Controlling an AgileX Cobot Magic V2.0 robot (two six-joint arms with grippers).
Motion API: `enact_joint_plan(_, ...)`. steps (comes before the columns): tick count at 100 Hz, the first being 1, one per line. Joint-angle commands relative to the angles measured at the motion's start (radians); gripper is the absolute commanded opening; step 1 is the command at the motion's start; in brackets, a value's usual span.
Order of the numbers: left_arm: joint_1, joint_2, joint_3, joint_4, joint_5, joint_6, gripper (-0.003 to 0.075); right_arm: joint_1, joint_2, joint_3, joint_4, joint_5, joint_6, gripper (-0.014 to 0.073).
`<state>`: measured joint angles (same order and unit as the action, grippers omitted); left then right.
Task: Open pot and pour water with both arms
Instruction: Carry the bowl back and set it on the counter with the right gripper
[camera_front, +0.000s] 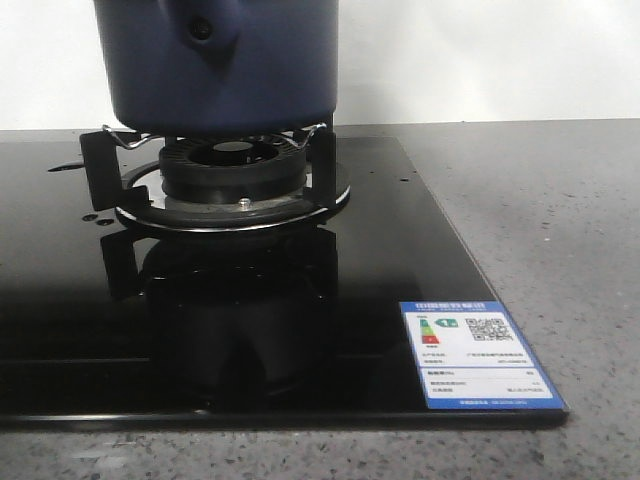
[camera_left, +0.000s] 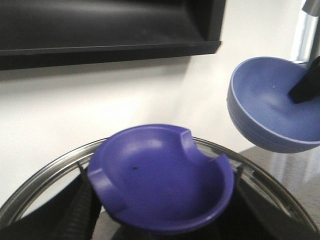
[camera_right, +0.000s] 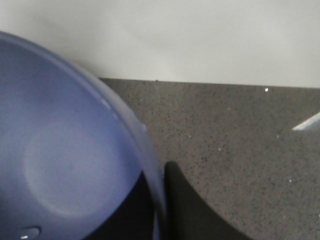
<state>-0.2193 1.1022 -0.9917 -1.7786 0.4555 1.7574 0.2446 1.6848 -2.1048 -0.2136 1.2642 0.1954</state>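
A white wall stood behind a grey counter (camera_front: 560, 220) and a black glass hob (camera_front: 250, 330). The pot (camera_front: 220, 60) sat on the burner's trivet (camera_front: 215, 180), its holed stub facing forward. The left gripper (camera_left: 160, 220) clamped a glass lid (camera_left: 45, 185) by its purple knob (camera_left: 160, 185), raised and tilted. The right gripper (camera_right: 162, 215) pinched the rim of a lighter bowl (camera_right: 65, 160) (one finger inside, one outside), held aloft beside the lid.
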Motion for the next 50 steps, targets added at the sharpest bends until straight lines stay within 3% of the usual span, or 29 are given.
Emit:
enact_joint_plan(1,-0.033,0.031,-0.067,-0.080,0.059,-0.001,0.0242,-0.074,-0.081,0.024,0.111,0.054,-0.039,-0.0042)
enact_joint_plan(8,-0.058,0.073,-0.089,-0.080,0.068,-0.001,0.0242,-0.122,-0.116,0.100,0.171,0.054,-0.039,-0.0042)
enact_joint_plan(24,-0.100,0.150,-0.132,-0.080,0.091,-0.001,0.0242,-0.203,-0.211,0.349,0.173,0.049,-0.084,-0.0042)
enact_joint_plan(50,-0.115,0.204,-0.145,-0.080,0.135,-0.001,0.0242,-0.387,-0.318,0.747,0.301,-0.078,-0.149,-0.0042)
